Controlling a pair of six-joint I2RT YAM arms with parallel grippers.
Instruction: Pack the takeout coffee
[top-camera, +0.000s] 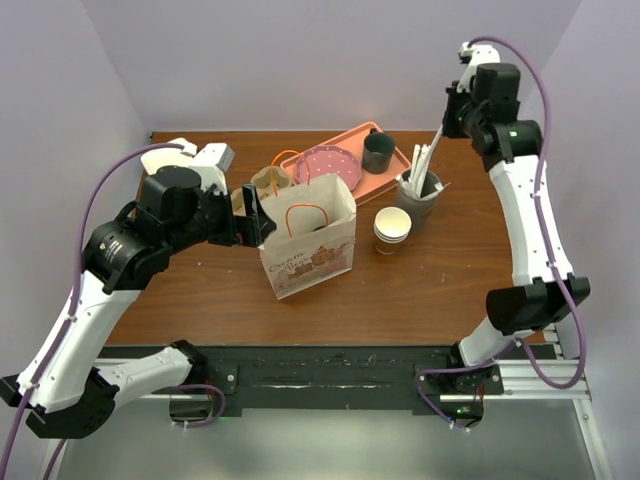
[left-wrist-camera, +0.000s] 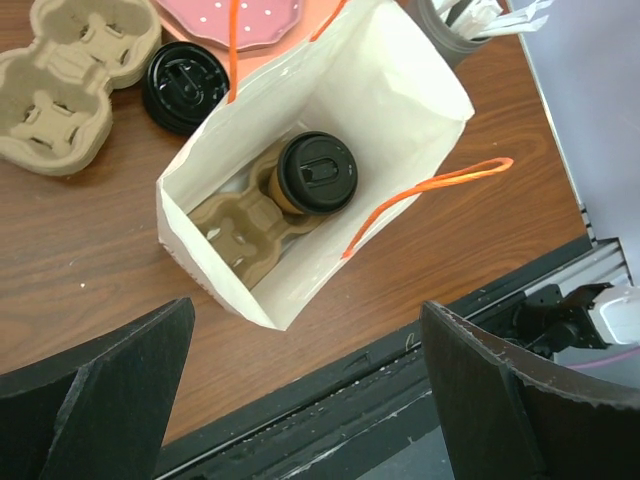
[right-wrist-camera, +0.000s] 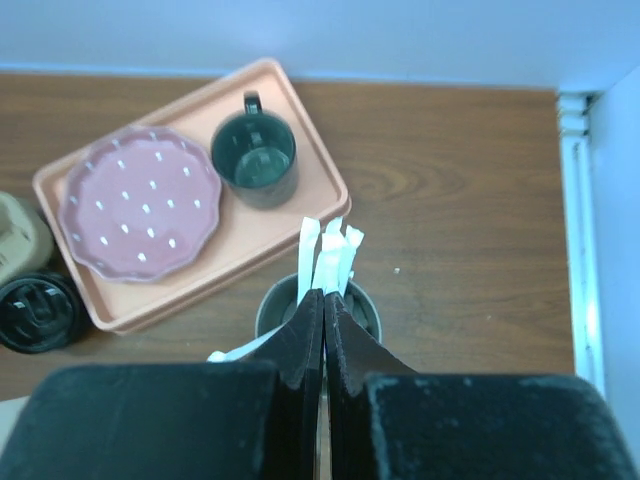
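Observation:
The takeout coffee (left-wrist-camera: 316, 172), a brown paper cup with a black sip lid, stands in a cardboard carrier (left-wrist-camera: 238, 215) inside the open white paper bag (left-wrist-camera: 400, 95) (top-camera: 310, 235). My left gripper (left-wrist-camera: 310, 400) (top-camera: 257, 214) hovers open just left of the bag's mouth, holding nothing. Loose black lids lie outside the bag. My right gripper (right-wrist-camera: 324, 296) (top-camera: 441, 128) is raised over the grey holder cup (right-wrist-camera: 275, 300) (top-camera: 418, 197). It is shut on a white wrapped straw (right-wrist-camera: 330, 255) (top-camera: 430, 155) among others in the holder.
A pink tray (top-camera: 395, 165) at the back carries a dotted pink plate (top-camera: 327, 163) and a dark mug (top-camera: 378, 152). A stack of lidless paper cups (top-camera: 393, 228) stands right of the bag. A spare cardboard carrier (left-wrist-camera: 70, 80) lies behind the bag.

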